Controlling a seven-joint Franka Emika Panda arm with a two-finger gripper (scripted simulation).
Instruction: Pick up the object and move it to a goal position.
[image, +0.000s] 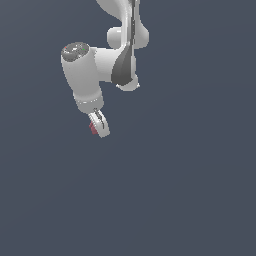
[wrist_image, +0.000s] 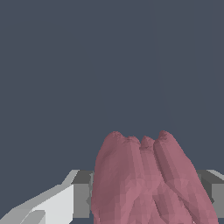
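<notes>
In the exterior view the white arm hangs in from the top, and its gripper (image: 98, 128) points down with a small dark red blob, the object (image: 93, 127), showing at the fingertips. In the wrist view the object (wrist_image: 146, 183) fills the space between the two fingers (wrist_image: 81, 199) as a lumpy pinkish-red mass. The jaws are closed against its sides. The gripper is shut on the object and holds it off the surface.
A plain dark grey-blue surface (image: 175, 190) fills the rest of both views. No other object, container or edge shows. No goal marker is visible.
</notes>
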